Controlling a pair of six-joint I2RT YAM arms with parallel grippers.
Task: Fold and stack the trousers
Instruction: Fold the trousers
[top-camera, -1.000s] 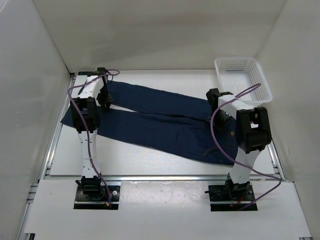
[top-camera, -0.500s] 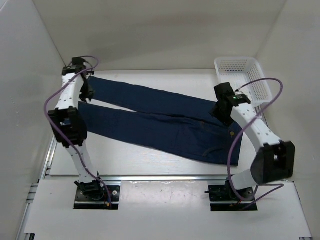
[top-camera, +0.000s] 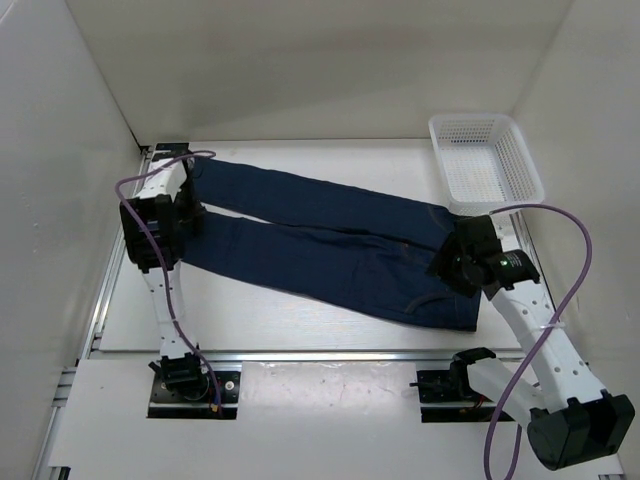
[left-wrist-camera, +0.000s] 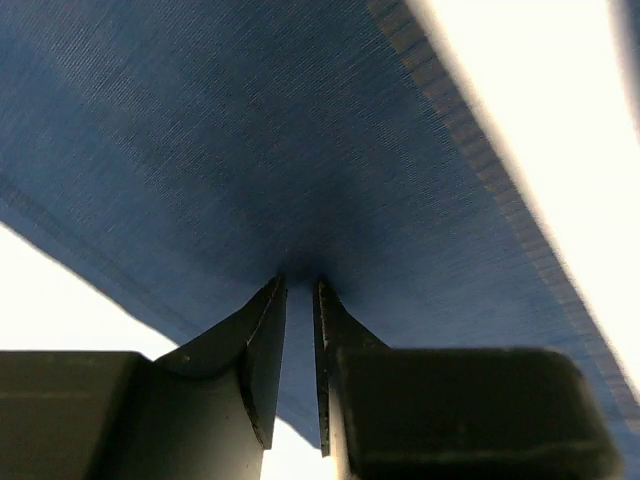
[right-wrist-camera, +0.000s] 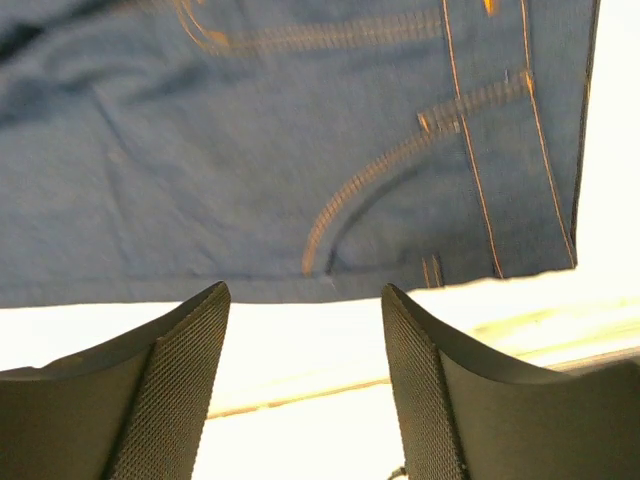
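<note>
The dark navy trousers lie flat across the table, legs to the far left and waist to the near right. My left gripper is at the leg ends. In the left wrist view its jaws are nearly closed, just above blue cloth. My right gripper hovers at the waist end. In the right wrist view it is open and empty over the white table, just short of the trousers' edge, where a pocket with orange stitching shows.
A white plastic basket stands at the far right corner. White walls close in the table on the left, back and right. A metal rail runs along the near edge, in front of the arm bases.
My left gripper has shifted a little at the leg ends. My right arm has swung out to the near right, and its gripper has moved nearer along the waist.
</note>
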